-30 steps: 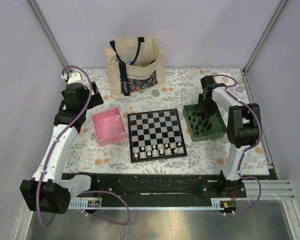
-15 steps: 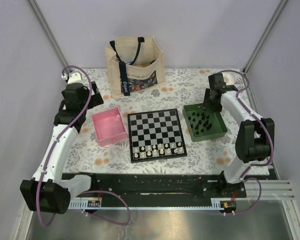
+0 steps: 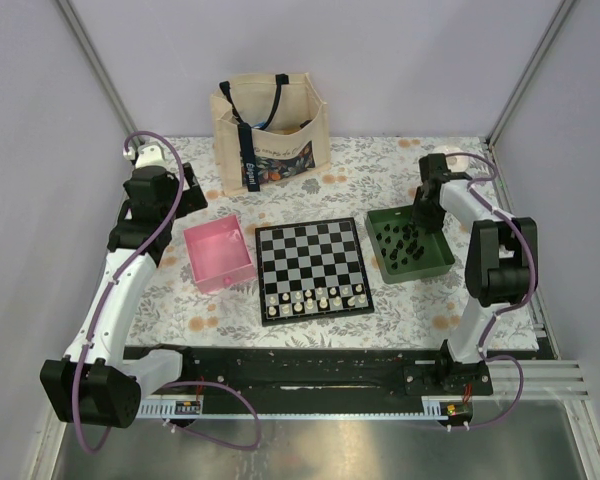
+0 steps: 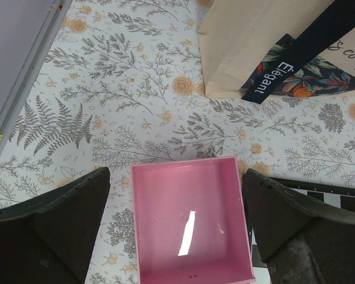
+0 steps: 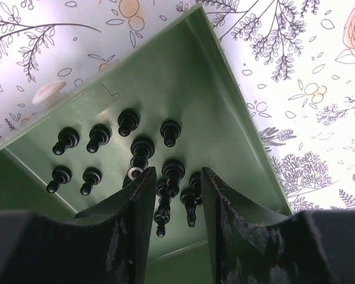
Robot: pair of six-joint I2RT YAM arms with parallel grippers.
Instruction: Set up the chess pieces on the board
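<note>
The board (image 3: 310,250) lies flat at the table's middle, with small white pieces (image 3: 315,296) along its two near rows. Several black chess pieces (image 3: 405,240) stand and lie in the green tray (image 3: 412,274) to its right. My right gripper (image 3: 422,212) hangs over that tray's far part. In the right wrist view my right gripper (image 5: 173,177) is open, and a cluster of black chess pieces (image 5: 173,171) sits between its fingers without touching them. My left gripper (image 4: 174,176) is wide open above the pink tray (image 4: 189,177), holding nothing.
A beige tote bag (image 3: 270,130) stands at the back of the table behind the board. The pink tray (image 3: 220,255) left of the board holds nothing. Metal frame posts and the purple walls close in both sides.
My right arm's elbow swung out to the right and came partly back, while its gripper stayed over the far part of the green tray. The left arm has not moved.
</note>
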